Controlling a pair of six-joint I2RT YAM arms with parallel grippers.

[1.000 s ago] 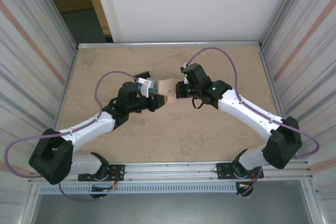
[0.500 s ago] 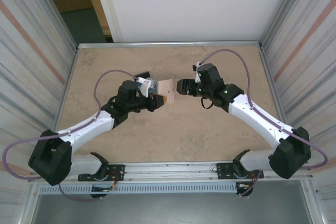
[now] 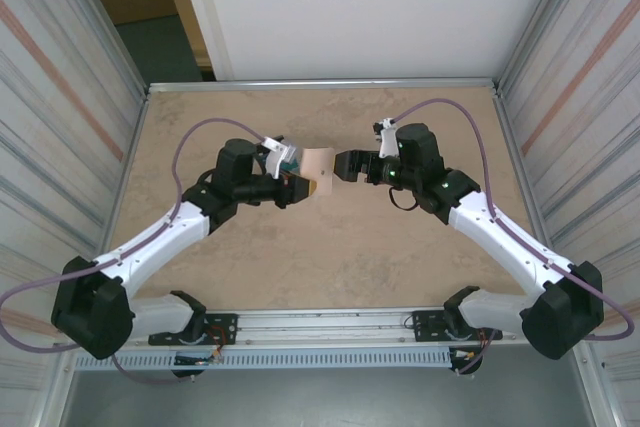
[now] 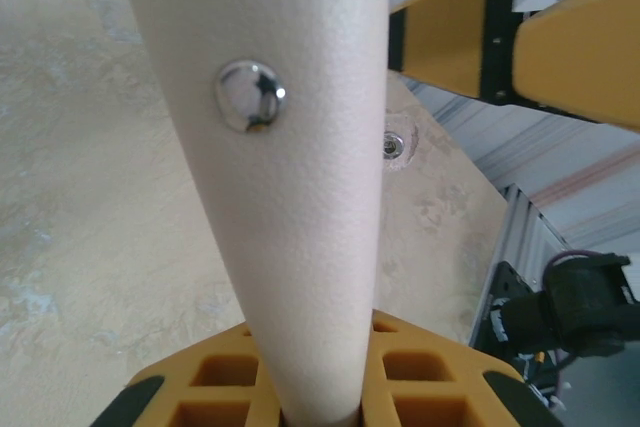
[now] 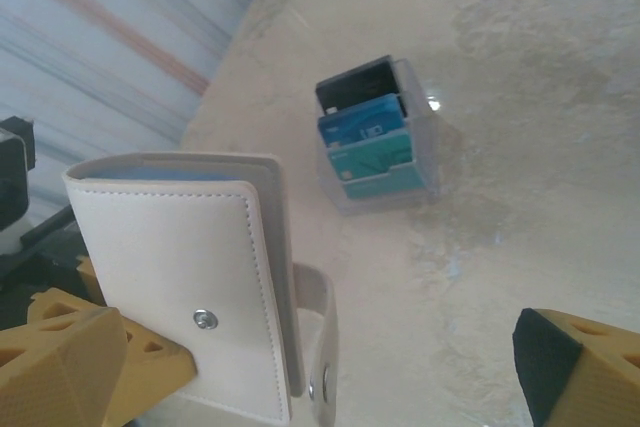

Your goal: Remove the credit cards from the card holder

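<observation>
My left gripper (image 3: pixel 300 185) is shut on the beige card holder (image 3: pixel 317 165) and holds it upright above the table. In the left wrist view the holder (image 4: pixel 290 197) rises from between the yellow fingers (image 4: pixel 430 367), with a silver snap on its face. My right gripper (image 3: pixel 343 165) stands open just right of the holder, not touching it. In the right wrist view the holder (image 5: pixel 190 277) is folded shut with its strap tab (image 5: pixel 322 347) hanging loose. Blue and teal credit cards (image 5: pixel 370 142) stand in a clear box on the table behind it.
The clear card box (image 3: pixel 284 155) sits beside the left wrist on the marbled tabletop (image 3: pixel 330 247). Metal walls close in both sides. The right gripper's yellow fingers (image 4: pixel 560 37) show past the holder in the left wrist view.
The right arm has risen a little and opened its gripper just right of the holder. The left arm has risen a little, still holding the holder.
</observation>
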